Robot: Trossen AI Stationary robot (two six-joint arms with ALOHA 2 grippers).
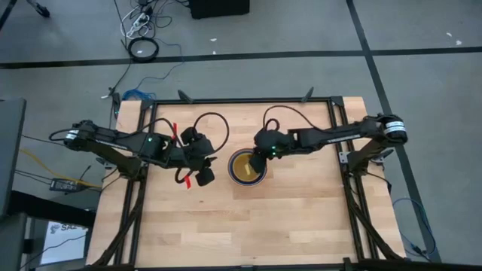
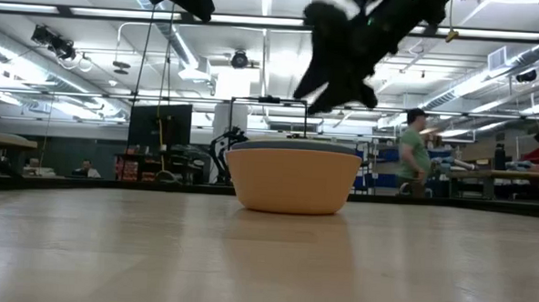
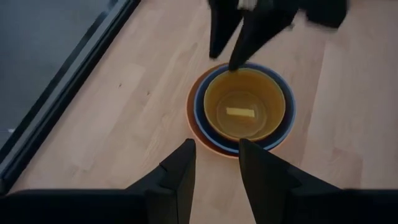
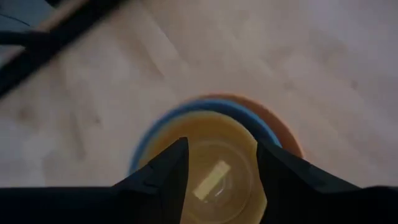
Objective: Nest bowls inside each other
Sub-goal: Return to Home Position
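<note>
- The bowls (image 1: 247, 166) sit nested at the middle of the counter (image 1: 301, 218): yellow bowl (image 3: 244, 102) innermost, with a blue rim (image 4: 217, 106) and the orange bowl (image 4: 287, 135) showing around it.
- Right gripper (image 4: 221, 149) hangs just above them, fingers released and empty, probably so it can lift away cleanly.
- Left gripper (image 1: 204, 175) waits beside them, fingers parted, grasping nothing.

Whole tabletop (image 1: 301, 218) seen from straight overhead, viewed level from its surface toward the room (image 2: 71, 115), two wrist cameras aimed down close, nested bowls (image 1: 247, 166) shared by all four views
</note>
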